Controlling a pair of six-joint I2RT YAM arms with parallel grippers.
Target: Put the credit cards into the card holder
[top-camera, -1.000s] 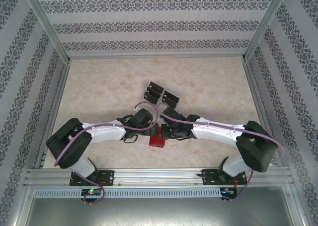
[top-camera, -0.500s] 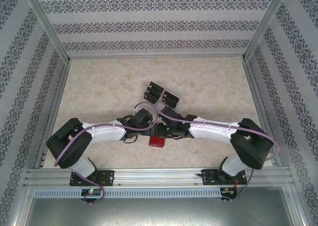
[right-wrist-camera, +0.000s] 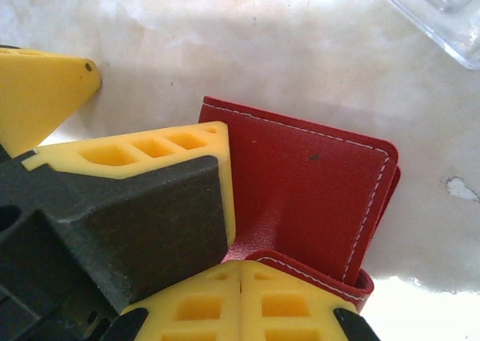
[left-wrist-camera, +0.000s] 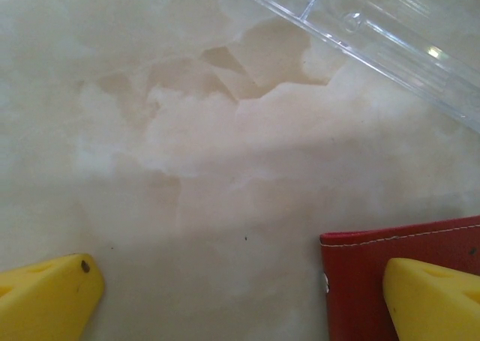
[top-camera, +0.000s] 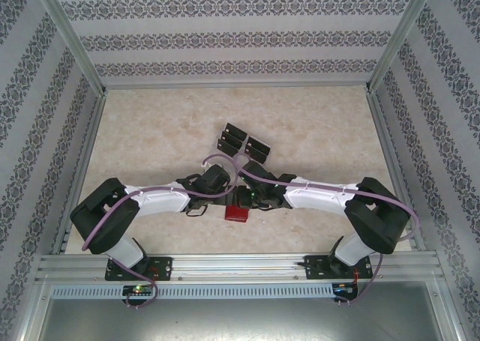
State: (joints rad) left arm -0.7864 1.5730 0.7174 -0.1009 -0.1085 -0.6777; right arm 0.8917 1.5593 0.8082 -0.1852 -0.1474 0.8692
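Note:
The red card holder (top-camera: 238,213) lies on the table between both wrists. In the right wrist view my right gripper (right-wrist-camera: 240,270) is shut, and a stitched flap of the card holder (right-wrist-camera: 307,183) curls up into its closed fingertips. My left gripper (left-wrist-camera: 240,281) is open, its yellow fingers wide apart. One left finger (left-wrist-camera: 435,300) rests on the card holder's (left-wrist-camera: 360,281) corner and also shows as a yellow and black finger (right-wrist-camera: 142,157) in the right wrist view. The black credit cards (top-camera: 244,142) stand grouped farther back on the table, apart from both grippers.
A clear plastic tray edge (left-wrist-camera: 375,34) lies just beyond the card holder, and its corner (right-wrist-camera: 442,19) shows in the right wrist view. Aluminium frame rails (top-camera: 225,266) and patterned walls enclose the beige marbled table (top-camera: 150,131).
The right arm's wrist and elbow have shifted left, closing in on the card holder. The left arm and the cards have not moved.

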